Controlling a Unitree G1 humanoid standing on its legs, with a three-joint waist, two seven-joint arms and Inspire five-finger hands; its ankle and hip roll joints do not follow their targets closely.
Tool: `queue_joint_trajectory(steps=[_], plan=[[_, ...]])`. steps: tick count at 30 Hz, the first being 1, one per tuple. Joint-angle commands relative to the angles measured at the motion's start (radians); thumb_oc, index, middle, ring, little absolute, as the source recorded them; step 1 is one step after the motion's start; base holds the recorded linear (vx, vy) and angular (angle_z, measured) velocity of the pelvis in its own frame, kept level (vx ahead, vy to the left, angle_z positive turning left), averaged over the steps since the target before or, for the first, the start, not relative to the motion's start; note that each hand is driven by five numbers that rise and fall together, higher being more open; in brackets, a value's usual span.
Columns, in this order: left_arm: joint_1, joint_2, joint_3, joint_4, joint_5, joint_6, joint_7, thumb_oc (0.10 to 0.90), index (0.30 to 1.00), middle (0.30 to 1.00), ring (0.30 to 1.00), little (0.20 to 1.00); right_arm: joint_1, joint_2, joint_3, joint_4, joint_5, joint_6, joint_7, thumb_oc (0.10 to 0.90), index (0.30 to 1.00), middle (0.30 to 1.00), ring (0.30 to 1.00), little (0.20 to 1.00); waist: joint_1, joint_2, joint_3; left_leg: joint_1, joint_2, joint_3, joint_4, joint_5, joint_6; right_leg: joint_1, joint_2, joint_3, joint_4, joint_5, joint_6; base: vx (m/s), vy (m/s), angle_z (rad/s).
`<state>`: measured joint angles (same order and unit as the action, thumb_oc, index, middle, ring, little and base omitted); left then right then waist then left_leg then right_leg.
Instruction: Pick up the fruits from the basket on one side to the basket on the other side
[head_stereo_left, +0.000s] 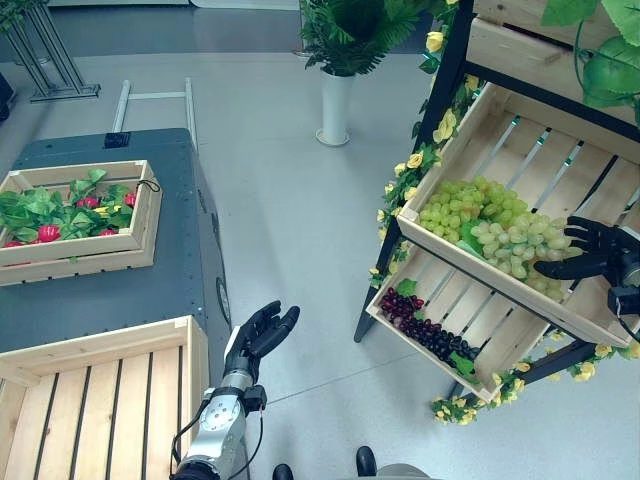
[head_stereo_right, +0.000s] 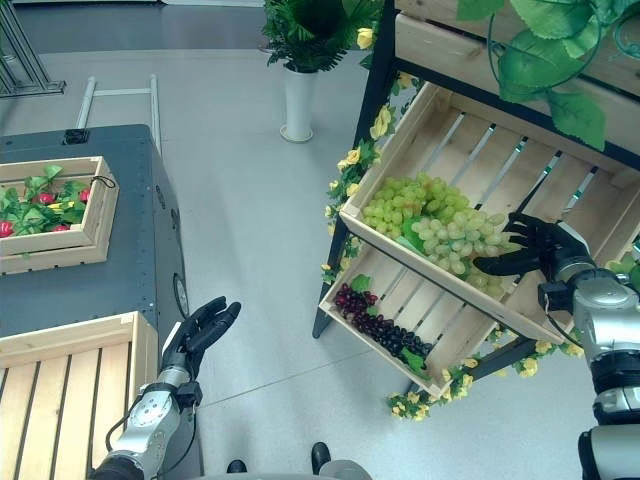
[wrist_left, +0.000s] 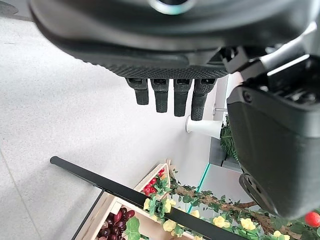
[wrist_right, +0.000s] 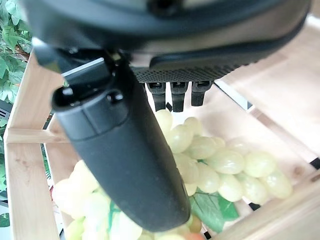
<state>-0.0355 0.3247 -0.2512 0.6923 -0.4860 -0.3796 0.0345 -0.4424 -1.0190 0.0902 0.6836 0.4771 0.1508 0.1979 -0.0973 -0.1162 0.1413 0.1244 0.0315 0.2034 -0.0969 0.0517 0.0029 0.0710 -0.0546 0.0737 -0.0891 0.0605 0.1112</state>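
Green grapes (head_stereo_left: 492, 229) in upper crate (head_stereo_left: 600, 190)

The scene is bright and evenly lit; the light seems to come from above, perhaps from ceiling lamps. The grey floor (head_stereo_left: 290, 230) has a pale, soft sheen and carries only faint shadows, for example beside the white vase (head_stereo_left: 335, 105). The green grapes (head_stereo_right: 440, 225) show small highlights. In the wrist views the left hand (wrist_left: 170, 50) and the right hand (wrist_right: 125, 150) stand very dark against a light background, and the wooden crate (wrist_right: 280, 100) behind the right hand looks nearly washed out.
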Motion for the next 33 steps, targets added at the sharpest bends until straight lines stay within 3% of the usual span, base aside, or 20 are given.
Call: queue_joint_trajectory(steps=[1, 8, 11, 19, 28, 33], plan=[[-0.112, 0.018, -0.031, -0.027, 0.004, -0.089, -0.005, 0.8, 0.9, 0.9, 0.9, 0.9, -0.154, -0.151, -0.048, 0.024, -0.03, -0.063, -0.025, 0.8, 0.9, 0.9, 0.9, 0.9, 0.015, -0.019, -0.056, 0.034, -0.033, -0.03, 0.01, -0.129, 0.01, 0.016, 0.075, -0.04, 0.002, 0.0, -0.046, 0.0, 0.0, 0.0], [-0.099, 0.017, -0.028, -0.029, 0.002, -0.092, -0.011, 0.8, 0.9, 0.9, 0.9, 0.9, -0.042, -0.127, -0.129, -0.132, -0.042, -0.124, -0.079, 0.8, 0.9, 0.9, 0.9, 0.9, -0.012, -0.012, -0.058, 0.03, -0.03, -0.01, 0.01, -0.13, 0.011, 0.004, 0.079, -0.019, 0.002, 0.002, -0.043, 0.0, 0.0, -0.02], [-0.089, 0.008, -0.013, -0.031, 0.002, -0.1, -0.003, 0.8, 0.9, 0.9, 0.9, 0.9, 0.078, -0.074, -0.203, -0.308, -0.086, -0.178, -0.112, 0.8, 0.9, 0.9, 0.9, 0.9, -0.039, -0.003, -0.057, 0.029, -0.029, 0.007, 0.01, -0.131, 0.012, -0.003, 0.081, -0.004, 0.002, 0.003, -0.041, 0.0, 0.003, -0.08], [-0.071, -0.011, 0.03, -0.024, 0.006, -0.115, 0.003, 0.8, 0.9, 0.9, 0.9, 0.9, 0.328, 0.054, -0.357, -0.666, -0.212, -0.248, -0.133, 0.8, 0.9, 0.9, 0.9, 0.9, -0.097, 0.019, -0.061, 0.032, -0.028, 0.041, 0.01, -0.14, 0.018, -0.013, 0.085, 0.031, 0.002, 0.001, -0.038, 0.0, 0.016, -0.12], [-0.057, -0.025, 0.041, -0.023, 0.015, -0.134, 0.017, 0.8, 0.9, 0.9, 0.9, 0.9, 0.493, 0.113, -0.473, -0.891, -0.195, -0.355, -0.079, 0.8, 0.9, 0.9, 0.9, 0.9, -0.134, 0.037, -0.063, 0.032, -0.029, 0.067, 0.01, -0.147, 0.023, -0.025, 0.09, 0.062, 0.005, 0.0, -0.032, 0.0, 0.012, -0.12], [-0.054, -0.032, 0.035, -0.022, 0.031, -0.125, 0.018, 0.8, 0.9, 0.9, 0.9, 0.9, 0.483, 0.173, -0.44, -1.016, -0.175, -0.455, -0.011, 0.8, 0.9, 0.9, 0.9, 0.9, -0.128, 0.045, -0.065, 0.03, -0.031, 0.069, 0.01, -0.148, 0.023, -0.027, 0.086, 0.058, 0.005, -0.003, -0.028, 0.0, -0.001, -0.04]])
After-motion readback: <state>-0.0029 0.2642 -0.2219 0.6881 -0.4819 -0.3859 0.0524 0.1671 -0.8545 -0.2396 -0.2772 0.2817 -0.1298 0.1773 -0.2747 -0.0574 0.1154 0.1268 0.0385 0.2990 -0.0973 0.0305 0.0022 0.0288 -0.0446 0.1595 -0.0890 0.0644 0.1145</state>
